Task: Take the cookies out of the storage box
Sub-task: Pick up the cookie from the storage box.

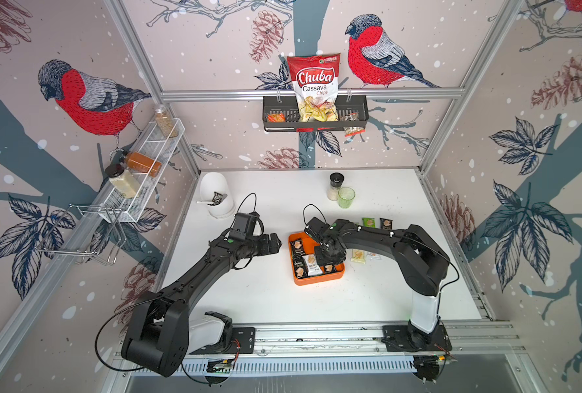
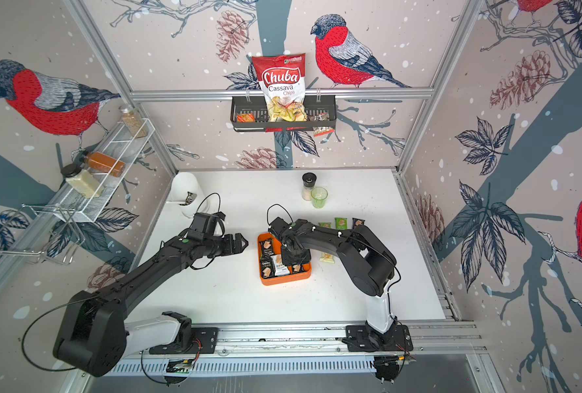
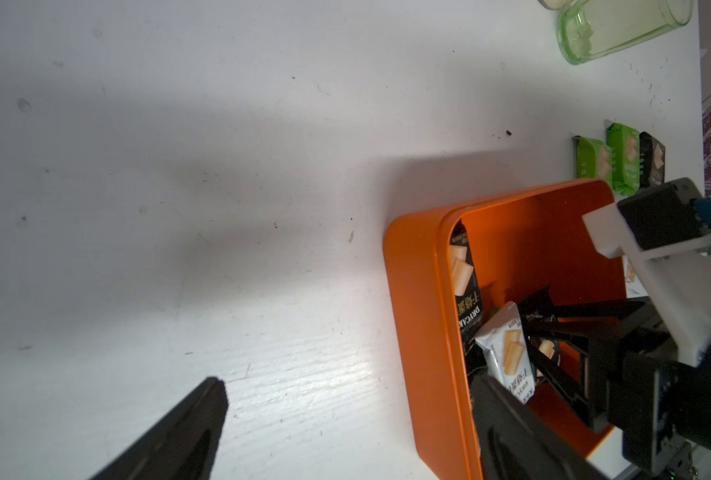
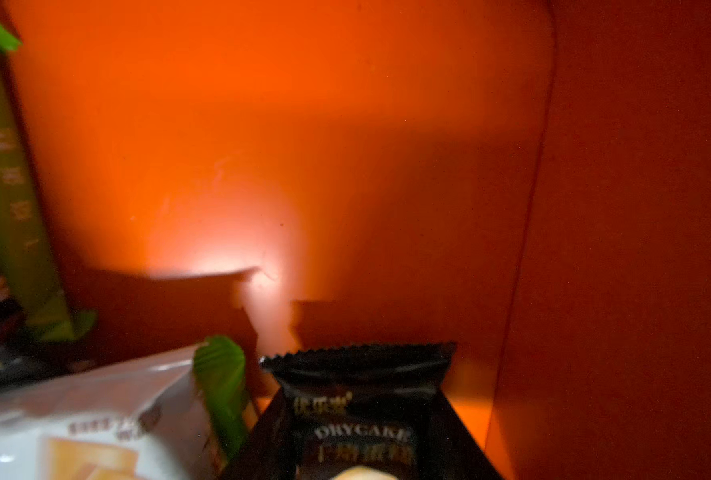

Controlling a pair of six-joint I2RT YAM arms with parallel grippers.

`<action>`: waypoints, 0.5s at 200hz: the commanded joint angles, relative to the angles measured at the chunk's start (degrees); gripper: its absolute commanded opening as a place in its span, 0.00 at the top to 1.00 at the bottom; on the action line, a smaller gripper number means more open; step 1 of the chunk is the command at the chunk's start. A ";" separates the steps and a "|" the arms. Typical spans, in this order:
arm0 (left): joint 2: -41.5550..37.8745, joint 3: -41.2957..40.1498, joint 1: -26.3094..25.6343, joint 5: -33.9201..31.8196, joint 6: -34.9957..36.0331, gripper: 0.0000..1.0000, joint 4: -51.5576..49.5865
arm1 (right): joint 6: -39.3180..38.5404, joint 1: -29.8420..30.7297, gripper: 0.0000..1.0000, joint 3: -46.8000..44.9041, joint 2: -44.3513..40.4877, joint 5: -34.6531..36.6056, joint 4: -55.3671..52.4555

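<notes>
The orange storage box (image 1: 320,279) sits mid-table and holds several cookies: black packets (image 1: 297,247) and a white one (image 1: 311,265). My right gripper (image 1: 328,263) reaches down into the box. In the right wrist view its jaws press both sides of a black cookie packet (image 4: 360,415), beside a white packet (image 4: 96,415). Green (image 1: 368,222), black (image 1: 385,223) and pale yellow (image 1: 358,255) cookies lie on the table to the right of the box. My left gripper (image 1: 277,243) hovers open just left of the box, its jaws (image 3: 347,386) empty.
A green cup (image 1: 346,197) and a black-capped shaker (image 1: 335,185) stand behind the box. A white container (image 1: 218,197) stands at the back left. A black basket (image 1: 272,115) with a Chuba bag (image 1: 316,85) hangs on the back wall. A wire rack (image 1: 139,177) lines the left wall.
</notes>
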 commanded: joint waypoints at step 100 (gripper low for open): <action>-1.47 -1.18 -0.02 -2.96 3.02 0.04 -1.70 | 0.26 -1.02 0.56 4.96 -2.70 2.96 -0.87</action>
